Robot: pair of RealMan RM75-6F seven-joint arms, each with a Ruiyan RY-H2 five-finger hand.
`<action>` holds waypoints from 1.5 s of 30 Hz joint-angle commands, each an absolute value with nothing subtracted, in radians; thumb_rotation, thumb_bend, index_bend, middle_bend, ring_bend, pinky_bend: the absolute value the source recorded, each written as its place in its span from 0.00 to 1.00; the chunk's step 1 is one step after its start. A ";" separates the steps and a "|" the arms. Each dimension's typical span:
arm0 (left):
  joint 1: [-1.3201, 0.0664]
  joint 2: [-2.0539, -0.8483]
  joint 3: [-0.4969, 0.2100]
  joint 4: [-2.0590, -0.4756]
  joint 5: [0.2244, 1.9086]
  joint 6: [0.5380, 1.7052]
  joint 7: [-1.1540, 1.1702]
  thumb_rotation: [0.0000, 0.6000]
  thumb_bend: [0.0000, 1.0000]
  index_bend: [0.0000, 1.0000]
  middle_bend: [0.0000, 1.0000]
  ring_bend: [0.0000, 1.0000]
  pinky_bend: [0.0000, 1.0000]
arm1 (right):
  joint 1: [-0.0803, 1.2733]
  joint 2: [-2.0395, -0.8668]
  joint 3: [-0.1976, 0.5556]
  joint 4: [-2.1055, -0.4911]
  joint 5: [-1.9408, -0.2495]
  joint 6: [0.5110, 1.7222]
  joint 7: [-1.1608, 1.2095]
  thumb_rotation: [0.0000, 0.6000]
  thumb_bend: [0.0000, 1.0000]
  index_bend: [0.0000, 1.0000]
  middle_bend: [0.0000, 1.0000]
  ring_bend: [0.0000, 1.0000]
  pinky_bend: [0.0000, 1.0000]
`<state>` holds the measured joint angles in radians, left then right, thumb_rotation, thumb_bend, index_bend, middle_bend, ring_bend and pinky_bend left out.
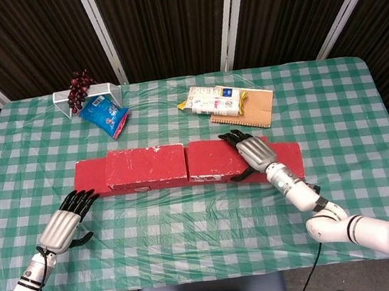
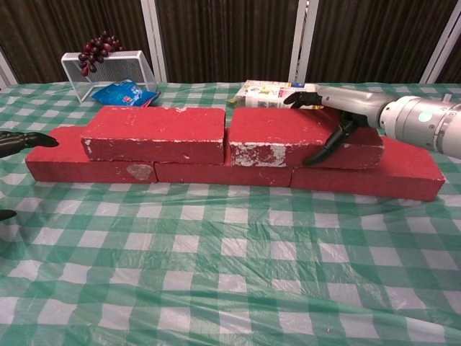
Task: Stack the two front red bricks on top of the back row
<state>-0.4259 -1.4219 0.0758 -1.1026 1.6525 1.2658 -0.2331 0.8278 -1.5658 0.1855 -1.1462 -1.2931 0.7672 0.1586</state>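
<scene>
Two red bricks lie on top of the red back row (image 1: 87,178) (image 2: 367,176). The upper left brick (image 1: 145,166) (image 2: 155,133) and the upper right brick (image 1: 212,157) (image 2: 277,133) sit end to end, almost touching. My right hand (image 1: 254,153) (image 2: 347,115) grips the right end of the upper right brick, its fingers over the back edge and its thumb on the front face. My left hand (image 1: 66,222) (image 2: 21,140) hovers open above the tablecloth, just in front of the row's left end, and holds nothing.
Behind the bricks lie a snack box on a brown notebook (image 1: 229,105) (image 2: 270,91), a blue snack bag (image 1: 104,116) (image 2: 126,94), and a white wire basket with dark grapes (image 1: 82,94) (image 2: 101,58). The checked tablecloth (image 1: 205,223) covers the table in front of the bricks.
</scene>
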 commanded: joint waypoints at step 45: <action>-0.416 -1.419 0.072 -1.124 1.656 1.285 -0.195 1.00 0.27 0.00 0.03 0.00 0.06 | 0.650 -1.324 0.110 -1.220 -1.397 0.946 0.239 0.60 0.20 0.28 0.07 0.00 0.16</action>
